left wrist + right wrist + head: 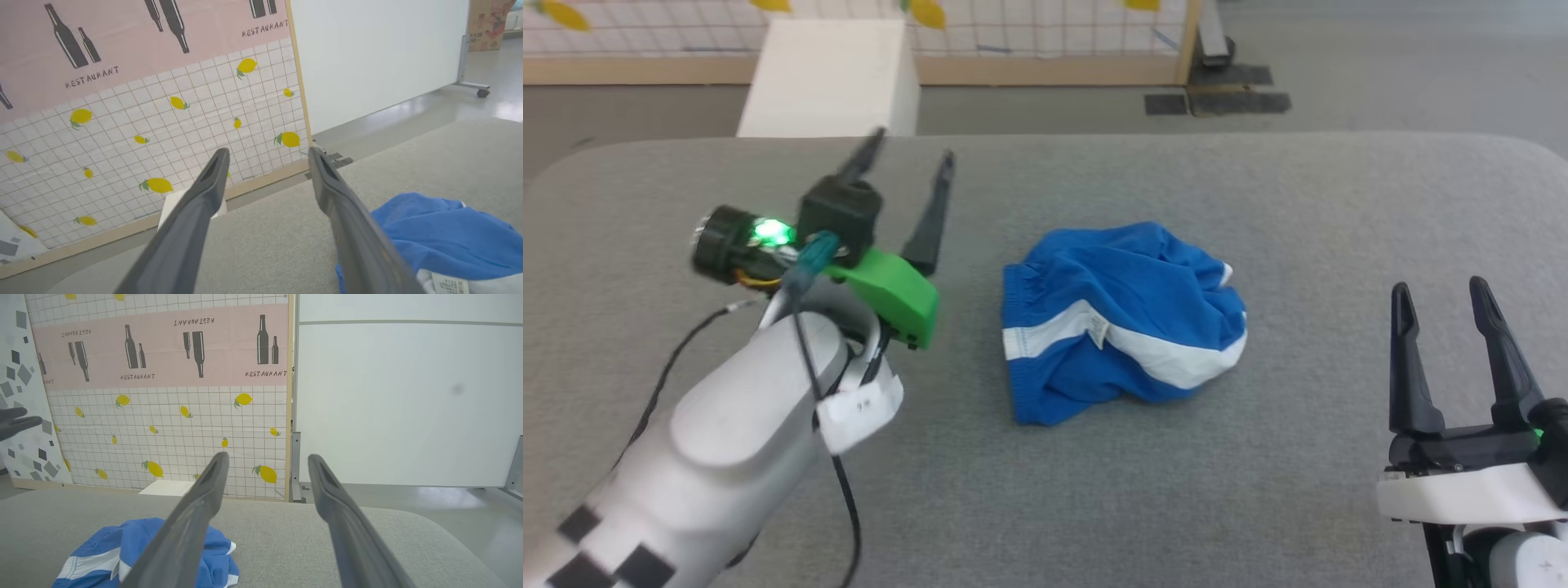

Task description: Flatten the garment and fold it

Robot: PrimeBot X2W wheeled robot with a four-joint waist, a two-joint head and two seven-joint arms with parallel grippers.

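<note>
Nearest, at the lower right of the head view, the right gripper (1439,287) has its 2 dark fingers spread wide, with only grey cloth between them. It grasps nothing and touches nothing.

At the lower left, the pale left arm (735,425) reaches forward. The left gripper (913,147) is likewise released: its 2 fingers stand well apart, pointing toward the far edge, with nothing between them. A green light glows on its wrist.

That makes 2 grippers and 4 fingers, all free.

Between the 2 grippers, near the middle of the grey padded table (1298,204), lies 1 garment (1119,310). These are bright blue shorts, crumpled into a rounded heap rather than spread flat. A white stripe runs across the front and 1 small white label (1098,328) shows on it. The heap lies to the right of the left gripper, near it but apart, and farther from the right gripper. In the left wrist view the blue cloth sits low beside the right-hand finger.

Beyond the table's far edge stands 1 white box (833,77) on the floor. Behind it is a wall panel (163,416) with a white grid, yellow lemons and a pink band printed with bottles. Beside that is 1 plain white board (408,400).
</note>
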